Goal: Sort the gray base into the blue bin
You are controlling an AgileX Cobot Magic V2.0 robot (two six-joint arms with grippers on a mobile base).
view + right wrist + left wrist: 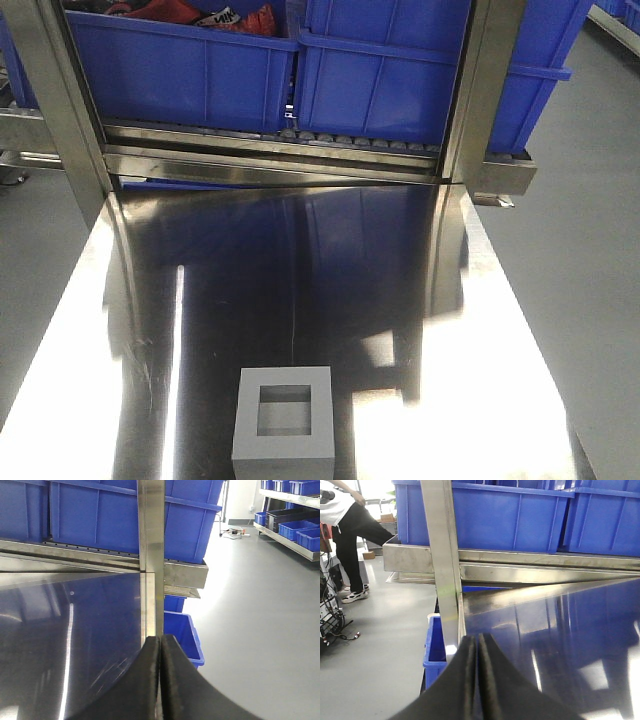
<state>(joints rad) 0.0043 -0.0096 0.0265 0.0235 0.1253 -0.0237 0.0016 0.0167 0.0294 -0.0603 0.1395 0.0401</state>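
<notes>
The gray base (pixel 284 425) sits on the stainless table (pixel 200 300) at its near edge, slightly left of centre in my front view. Its square recess faces up. It stands alone and nothing touches it. It is well apart from the bins at the far end.

Past the far edge of the table, a roller rail (pixel 360 140) carries a row of blue crates. The left blue bin (pixel 180 75) holds some red and black items that I can't make out. The right blue bin (pixel 385 85) sits just beside it, and from here I can't see inside it. Two steel posts frame that end, one on the left (pixel 55 110) and one on the right (pixel 475 90).

On the left wrist camera, the left gripper (pixel 477 639) is clenched, its black fingers (pixel 460 680) pressed flat against each other. It hangs over the table's left edge, close to a post. A small blue crate (pixel 436 652) sits on the floor below, and a person (pixel 345 530) stands off to the side.

On the right wrist camera, the right gripper (pixel 160 638) is clenched the same way, finger against finger. It hangs over the table's right edge in line with the post there, with another floor crate (pixel 182 635) beyond.

The base does not show on either wrist camera.
</notes>
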